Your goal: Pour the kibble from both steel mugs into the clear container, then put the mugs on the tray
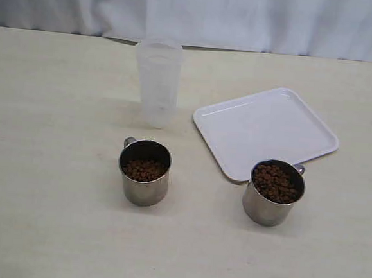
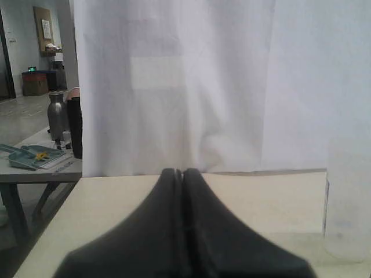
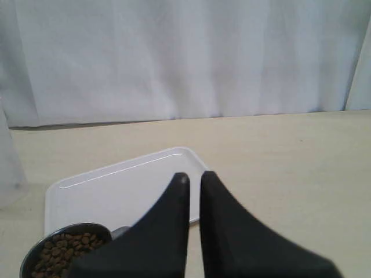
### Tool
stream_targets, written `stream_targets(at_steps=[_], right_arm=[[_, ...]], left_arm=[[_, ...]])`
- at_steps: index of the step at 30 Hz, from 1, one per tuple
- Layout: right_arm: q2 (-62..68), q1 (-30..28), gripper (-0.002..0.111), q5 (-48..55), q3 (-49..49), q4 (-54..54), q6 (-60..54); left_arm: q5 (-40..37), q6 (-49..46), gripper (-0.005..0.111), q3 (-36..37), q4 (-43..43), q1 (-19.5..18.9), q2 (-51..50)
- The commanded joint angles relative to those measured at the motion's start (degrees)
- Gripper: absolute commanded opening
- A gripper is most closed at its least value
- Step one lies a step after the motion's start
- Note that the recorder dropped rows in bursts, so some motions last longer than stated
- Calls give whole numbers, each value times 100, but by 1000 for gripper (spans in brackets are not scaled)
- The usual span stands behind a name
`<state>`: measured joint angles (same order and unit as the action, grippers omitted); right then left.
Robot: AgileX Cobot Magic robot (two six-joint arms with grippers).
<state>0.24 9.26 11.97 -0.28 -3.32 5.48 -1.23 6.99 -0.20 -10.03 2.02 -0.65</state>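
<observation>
1. Left end effector (image 2: 183, 172): black fingers pressed together, holding nothing, aimed level across the pale table (image 1: 42, 166) toward the white curtain (image 1: 247, 15).
2. Right end effector (image 3: 194, 176): fingers closed to a thin slit, empty, same level heading.
3. The exterior view shows neither arm. Only the wrist views show the end effectors.
4. Tall translucent plastic clear container (image 1: 157, 82) stands upright at the back. The flat white rectangular tray (image 1: 265, 129) lies to its right, apart.
5. Shiny stainless left steel mug (image 1: 144, 172) stands in front of the container, apart. The matching right steel mug (image 1: 273, 192) stands just beside the tray's front edge.
6. Small round dark-brown kibble (image 1: 144, 170) fills both mugs.
7. Only the left wrist view shows a grey metal bottle (image 2: 55, 116) on another table.
8. Count: two mugs, one container, one tray.
</observation>
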Motion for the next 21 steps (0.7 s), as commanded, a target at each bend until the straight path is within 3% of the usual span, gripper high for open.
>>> stream_targets(at_steps=[1, 16, 21], right_arm=[[-24, 19, 5, 1, 28, -16, -25], [-24, 19, 5, 1, 28, -16, -25], [-24, 19, 5, 1, 28, -16, -25]], left_arm=[[21, -16, 0, 20, 17, 1, 38], [39, -14, 0, 20, 17, 1, 38], [535, 99, 0, 20, 17, 1, 38]])
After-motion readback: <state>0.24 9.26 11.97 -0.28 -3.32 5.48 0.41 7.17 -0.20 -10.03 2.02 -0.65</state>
